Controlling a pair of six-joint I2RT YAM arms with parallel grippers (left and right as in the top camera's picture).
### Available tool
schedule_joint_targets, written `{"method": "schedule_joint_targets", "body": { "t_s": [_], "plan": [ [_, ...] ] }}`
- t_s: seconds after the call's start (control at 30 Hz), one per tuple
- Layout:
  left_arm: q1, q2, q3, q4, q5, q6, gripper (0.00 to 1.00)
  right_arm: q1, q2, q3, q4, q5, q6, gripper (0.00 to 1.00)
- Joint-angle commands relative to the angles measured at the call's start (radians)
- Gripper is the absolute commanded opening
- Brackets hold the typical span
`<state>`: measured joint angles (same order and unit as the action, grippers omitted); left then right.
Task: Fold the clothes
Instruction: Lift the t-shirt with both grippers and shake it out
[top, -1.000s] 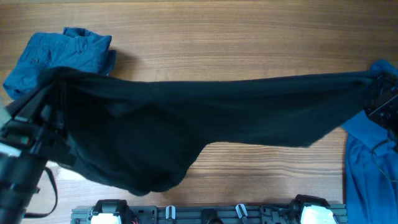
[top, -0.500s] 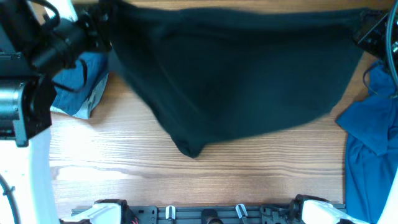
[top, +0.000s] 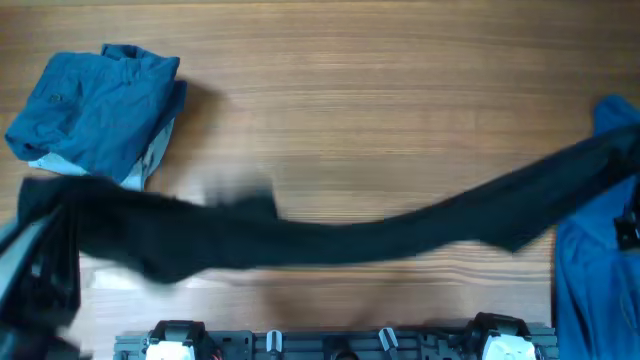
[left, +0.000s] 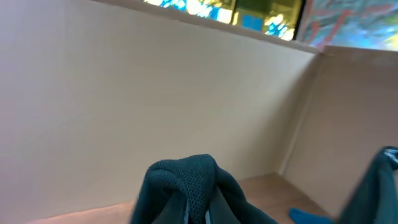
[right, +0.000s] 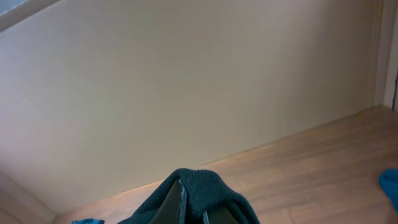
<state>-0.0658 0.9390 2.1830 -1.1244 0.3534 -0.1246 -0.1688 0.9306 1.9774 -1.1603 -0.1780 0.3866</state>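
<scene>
The dark garment (top: 330, 235) is hanging as a narrow, sagging band across the lower half of the overhead frame, whereas half a second earlier it was spreading wide across the top. The left gripper (left: 198, 208) and right gripper (right: 189, 208) are each clamping a bunched corner, so the spreading swing is probably still running. The garment's right end is crossing the blue pile (top: 595, 280), while the folded blue garment (top: 95, 105) is lying upper left.
</scene>
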Motion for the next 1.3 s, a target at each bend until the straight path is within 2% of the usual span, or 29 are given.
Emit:
{"method": "schedule_joint_targets", "body": {
  "t_s": [0.0, 0.17, 0.23, 0.3, 0.4, 0.57, 0.7, 0.87, 0.93, 1.0, 1.03, 1.07, 1.13, 1.17, 1.27],
  "plan": [
    [-0.005, 0.141, -0.019, 0.014, -0.064, 0.017, 0.04, 0.001, 0.07, -0.009, 0.007, 0.028, 0.032, 0.04],
    [-0.005, 0.364, -0.019, 0.061, -0.061, 0.017, 0.04, 0.001, 0.249, -0.022, -0.001, 0.02, 0.032, 0.04],
    [-0.008, 0.462, -0.019, 0.134, -0.025, 0.017, 0.04, 0.001, 0.345, -0.023, 0.042, 0.02, 0.018, 0.05],
    [-0.028, 0.537, -0.019, 0.277, 0.062, 0.017, 0.04, 0.001, 0.437, -0.018, 0.137, 0.003, -0.002, 0.04],
    [-0.05, 0.528, 0.003, 0.391, 0.053, 0.017, 0.04, 0.001, 0.445, -0.009, 0.237, -0.122, -0.047, 0.04],
    [-0.05, 0.423, 0.031, 0.351, 0.052, 0.053, 0.04, -0.003, 0.323, -0.006, 0.269, -0.06, -0.072, 0.04],
    [-0.05, 0.325, 0.031, 0.19, 0.041, 0.099, 0.04, -0.003, 0.222, -0.006, 0.191, 0.064, -0.043, 0.04],
    [-0.05, 0.276, 0.031, 0.09, 0.066, 0.096, 0.04, -0.003, 0.177, -0.006, 0.118, -0.028, -0.027, 0.04],
    [-0.05, 0.257, 0.031, 0.126, 0.01, 0.151, 0.04, -0.003, 0.174, -0.006, 0.123, 0.002, -0.043, 0.04],
    [-0.05, 0.287, 0.031, 0.22, -0.163, 0.14, 0.04, -0.003, 0.213, -0.007, 0.167, 0.086, -0.01, 0.04],
    [-0.05, 0.31, 0.031, 0.227, -0.071, 0.091, 0.04, -0.003, 0.252, -0.006, 0.149, -0.006, 0.006, 0.04],
    [-0.05, 0.312, 0.031, 0.2, 0.005, 0.116, 0.04, -0.003, 0.257, -0.006, 0.108, -0.073, 0.002, 0.04],
    [-0.05, 0.327, 0.031, 0.188, -0.134, 0.112, 0.04, -0.003, 0.26, -0.006, 0.089, -0.005, 0.003, 0.05],
    [-0.05, 0.332, 0.031, 0.182, -0.131, 0.112, 0.04, -0.003, 0.263, -0.006, 0.09, 0.054, 0.008, 0.04],
    [-0.05, 0.331, 0.031, 0.159, -0.108, 0.118, 0.04, -0.003, 0.254, -0.006, 0.071, 0.05, 0.001, 0.04]
  ]
}}
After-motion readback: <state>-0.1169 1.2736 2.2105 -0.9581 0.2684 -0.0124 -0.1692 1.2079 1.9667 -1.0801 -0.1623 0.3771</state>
